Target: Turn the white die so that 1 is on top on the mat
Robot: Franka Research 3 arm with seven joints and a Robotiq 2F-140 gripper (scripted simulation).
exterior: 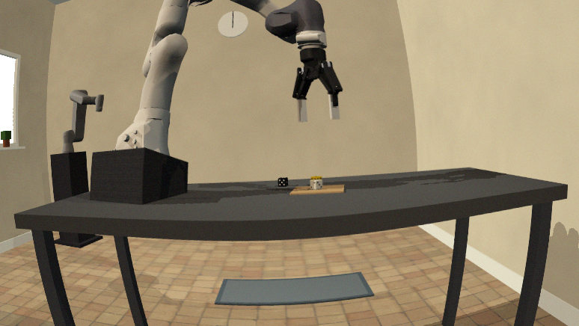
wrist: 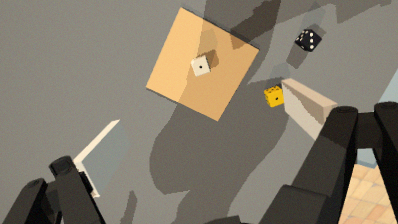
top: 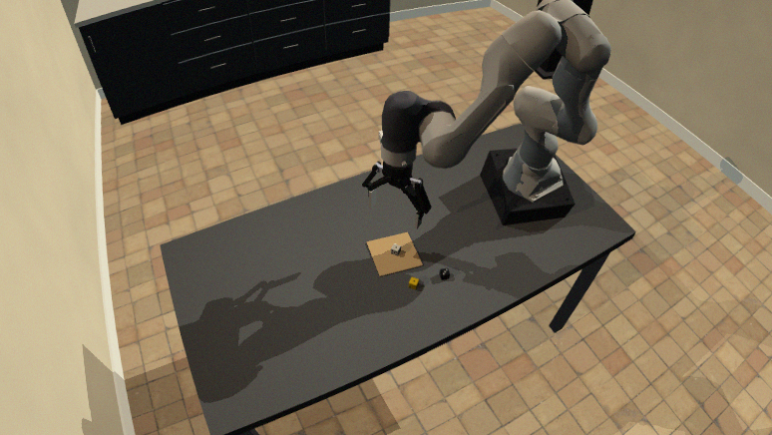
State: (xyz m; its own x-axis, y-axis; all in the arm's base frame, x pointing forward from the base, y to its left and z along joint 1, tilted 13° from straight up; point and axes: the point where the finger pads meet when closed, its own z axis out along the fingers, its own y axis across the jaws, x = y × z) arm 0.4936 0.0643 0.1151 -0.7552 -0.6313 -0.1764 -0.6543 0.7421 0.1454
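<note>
Apparently, your pincer (top: 394, 216) (exterior: 319, 120) (wrist: 201, 115) stands wide open and unloaded, well above the white die (top: 396, 248) (exterior: 316, 184) (wrist: 201, 66), whose 1 seems uppermost, so any retreat should go upward.

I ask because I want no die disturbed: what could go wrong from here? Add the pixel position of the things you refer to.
If the open pincer (top: 393, 215) (exterior: 317, 120) (wrist: 201, 115) comes down again, it might tip the white die (top: 396, 248) (exterior: 316, 185) (wrist: 200, 66) resting on the mat (top: 383, 264) (exterior: 336, 189) (wrist: 170, 75).
The yellow die (top: 413, 282) (exterior: 316, 177) (wrist: 274, 96) lies near the mat, so a low sideways move could roll it. Pressing on the mat's edge could perhaps shift the mat.
</note>
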